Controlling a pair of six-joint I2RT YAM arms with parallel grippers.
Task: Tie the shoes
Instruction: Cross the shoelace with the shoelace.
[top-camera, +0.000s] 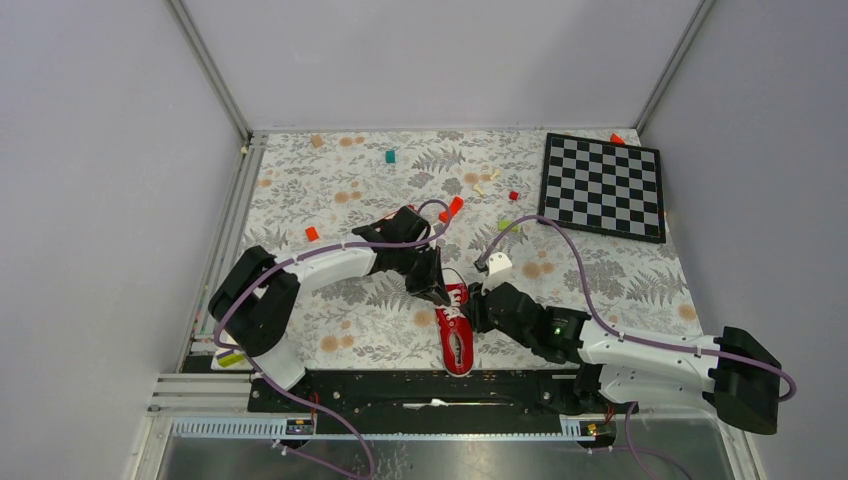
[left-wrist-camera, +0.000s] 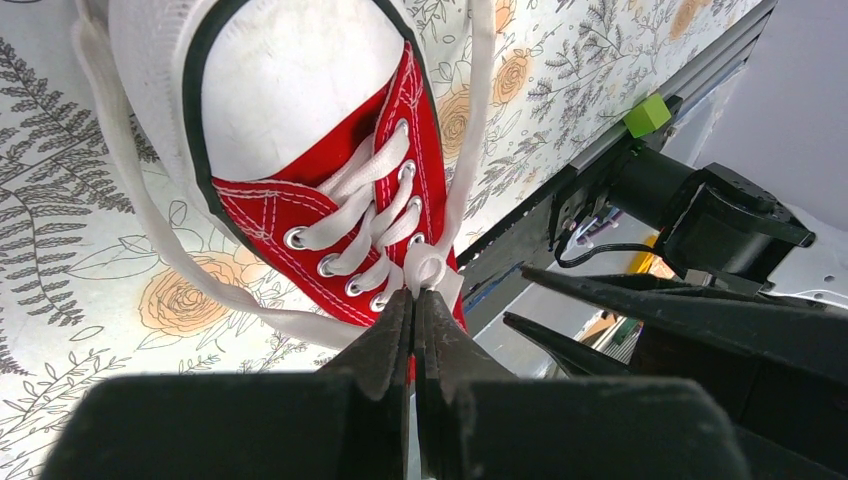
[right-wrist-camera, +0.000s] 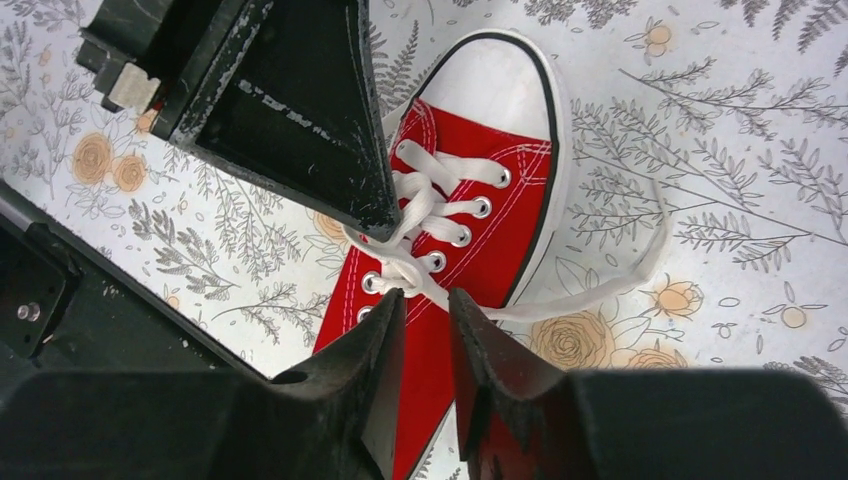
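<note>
Pinching lace (left-wrist-camera: 428, 268) at sneaker (left-wrist-camera: 262, 205) tongue with left fingers (left-wrist-camera: 385, 340), pressed together; hovering just over sneaker's middle with right fingers (right-wrist-camera: 375, 340), apart.

sneaker (right-wrist-camera: 515, 230) heel hidden behind the right gripper (right-wrist-camera: 428, 300) in its wrist view

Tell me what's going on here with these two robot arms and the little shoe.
Both arms are working on a red sneaker lying on the floral table. The left hand is pinched shut on a loop of its white lace near the top eyelets. The right hand hovers just beside it, partly open, gripping nothing. No bow is tied yet.
</note>
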